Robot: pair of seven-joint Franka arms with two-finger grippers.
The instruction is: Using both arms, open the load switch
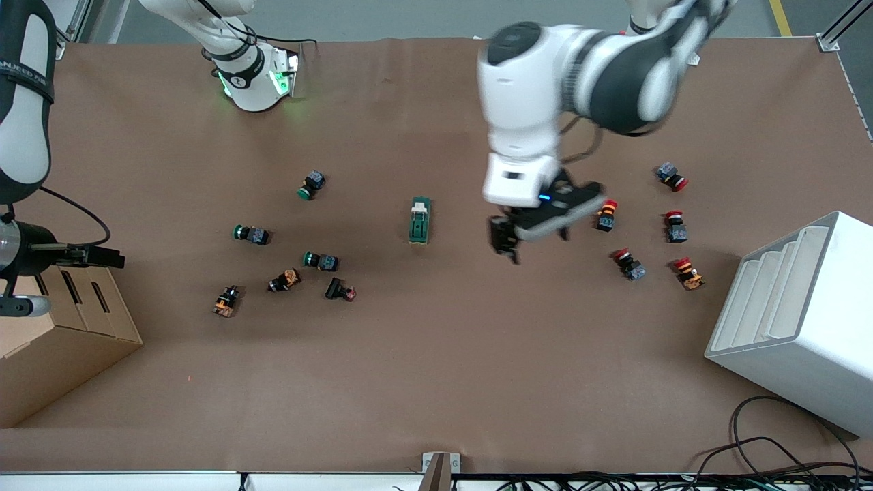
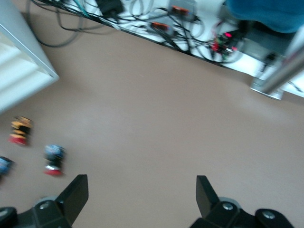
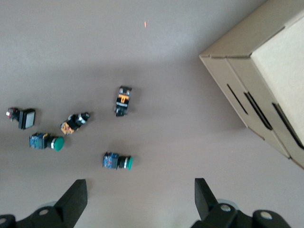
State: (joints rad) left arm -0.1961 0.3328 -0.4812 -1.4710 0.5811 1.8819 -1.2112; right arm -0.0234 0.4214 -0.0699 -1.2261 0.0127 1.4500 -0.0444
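Note:
The load switch [image 1: 419, 219], a dark-green block with a white lever piece at one end, lies flat near the middle of the brown table [image 1: 436, 382]. It shows in neither wrist view. My left gripper [image 1: 505, 244] hangs open over bare table between the switch and the red-capped buttons. In its wrist view the left gripper [image 2: 141, 192] has nothing between its fingers. My right gripper [image 1: 102, 258] hovers at the right arm's end of the table, over the edge of a cardboard box. In its wrist view the right gripper [image 3: 140, 197] is open and empty.
Green-capped buttons [image 1: 311, 185] and orange-bodied ones [image 1: 226, 301] lie scattered toward the right arm's end. Red-capped buttons [image 1: 672, 176] lie toward the left arm's end. A cardboard box [image 1: 61, 327] and a white slotted rack [image 1: 798, 320] stand at the two ends. Cables [image 1: 771, 457] trail along the edge nearest the camera.

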